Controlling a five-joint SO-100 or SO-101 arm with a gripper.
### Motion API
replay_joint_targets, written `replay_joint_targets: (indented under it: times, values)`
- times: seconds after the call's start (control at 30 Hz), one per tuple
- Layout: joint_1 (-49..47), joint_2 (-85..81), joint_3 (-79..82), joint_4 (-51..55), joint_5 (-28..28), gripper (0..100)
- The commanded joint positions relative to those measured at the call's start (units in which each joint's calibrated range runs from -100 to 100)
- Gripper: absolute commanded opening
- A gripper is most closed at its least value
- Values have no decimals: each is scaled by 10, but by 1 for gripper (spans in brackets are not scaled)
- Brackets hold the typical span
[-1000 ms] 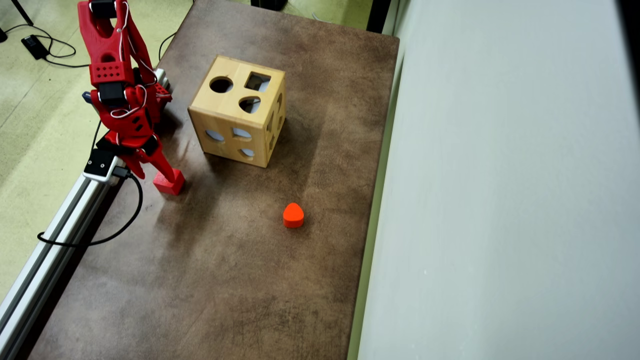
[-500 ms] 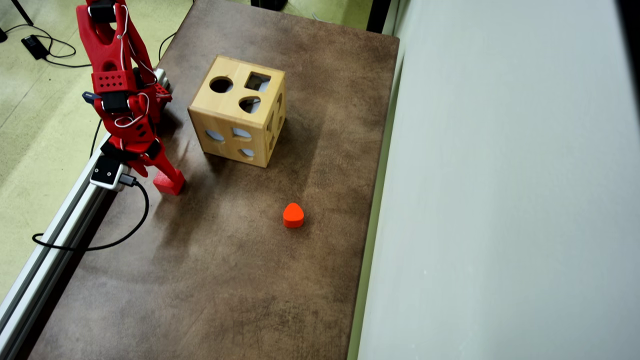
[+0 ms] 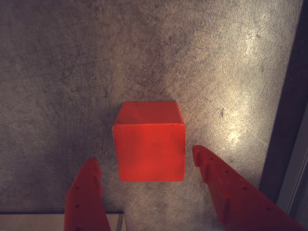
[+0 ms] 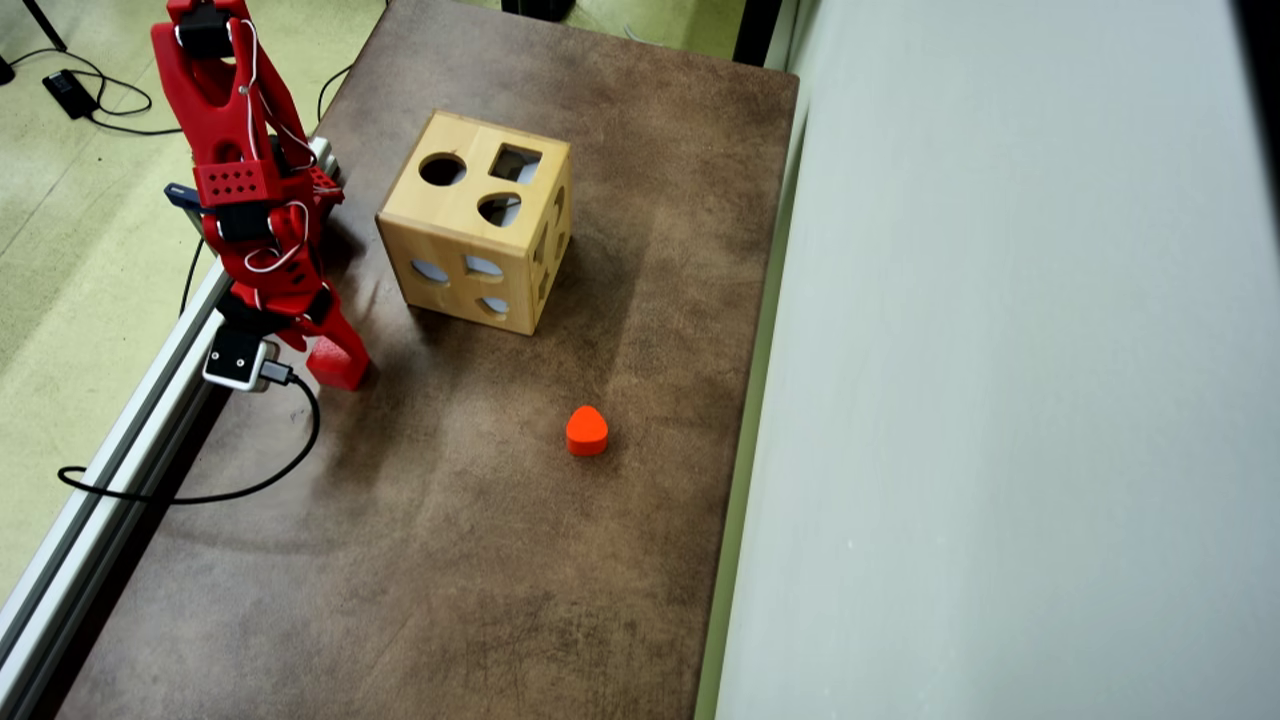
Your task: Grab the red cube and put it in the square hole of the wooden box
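Observation:
In the wrist view the red cube stands on the brown mottled table. My red gripper is open, its two fingertips either side of the cube's near part with a small gap on each side, not touching it. In the overhead view the gripper points down at the table's left edge, and there the cube cannot be told apart from the red fingers. The wooden box stands to the right of the arm. Its square hole is in the top face, next to a round hole and a rounded one.
An orange-red rounded block lies on the table in front of the box. A metal rail and a black cable run along the table's left edge. The table edge shows at the right of the wrist view.

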Motion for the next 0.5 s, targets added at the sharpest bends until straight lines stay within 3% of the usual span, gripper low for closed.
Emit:
replay_joint_targets:
  times: [0.0,0.47]
  values:
    - [-4,11,-3,-7,-1,31]
    - [-9,36,-11,-7,-1,31]
